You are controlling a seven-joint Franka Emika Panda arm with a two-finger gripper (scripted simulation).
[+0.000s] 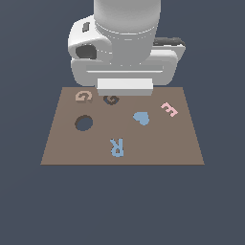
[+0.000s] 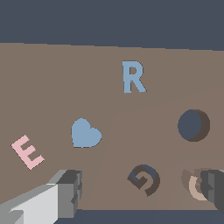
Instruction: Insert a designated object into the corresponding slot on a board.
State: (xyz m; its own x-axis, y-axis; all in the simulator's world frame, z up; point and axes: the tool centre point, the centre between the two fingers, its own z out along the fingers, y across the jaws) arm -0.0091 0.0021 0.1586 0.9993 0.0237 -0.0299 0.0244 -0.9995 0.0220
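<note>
Wrist view alone shows gripper [image 2: 142,192] fingers [image 2: 70,188] spread wide, holding nothing, flat tan G [image 1: 83,96] on brown board [image 1: 158,148] just beside dark G-shaped slot [image 1: 111,100], round hole [image 1: 83,123] near, arm body hides gripper in exterior view.

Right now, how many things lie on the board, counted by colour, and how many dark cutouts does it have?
Blue pieces: 2, the letter R and the heart
Pink pieces: 1, the letter E
Tan pieces: 1, the letter G
Dark cutouts: 2, the G-shaped slot and the round hole
Total: 6 on the board
</note>
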